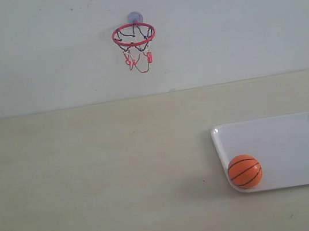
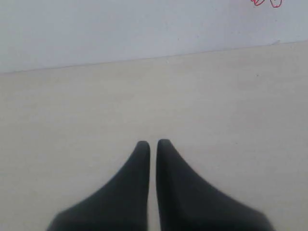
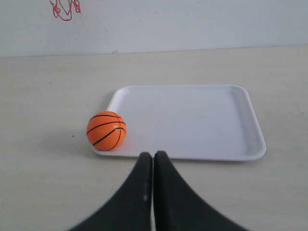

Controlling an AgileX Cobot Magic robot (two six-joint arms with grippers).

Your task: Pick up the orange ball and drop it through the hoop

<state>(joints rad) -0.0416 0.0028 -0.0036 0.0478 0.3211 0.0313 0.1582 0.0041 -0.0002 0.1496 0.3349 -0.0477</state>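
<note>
The orange ball [image 1: 245, 171] with black seams rests in the near left corner of a white tray [image 1: 298, 140]; the right wrist view shows the orange ball [image 3: 106, 130] too. On the back wall hangs the hoop [image 1: 133, 34], red ring up, net dangling, held by a suction cup. Neither arm shows in the exterior view. My right gripper [image 3: 153, 155] is shut and empty, just short of the tray's [image 3: 192, 120] near rim, with the ball off to one side. Over bare table, my left gripper [image 2: 153, 143] is shut with nothing in it.
A pale wooden table [image 1: 94, 177] runs back to a white wall [image 1: 233, 22]. Only the net's tip [image 2: 267, 3] shows in the left wrist view, and the net [image 3: 65, 8] shows in the right wrist view.
</note>
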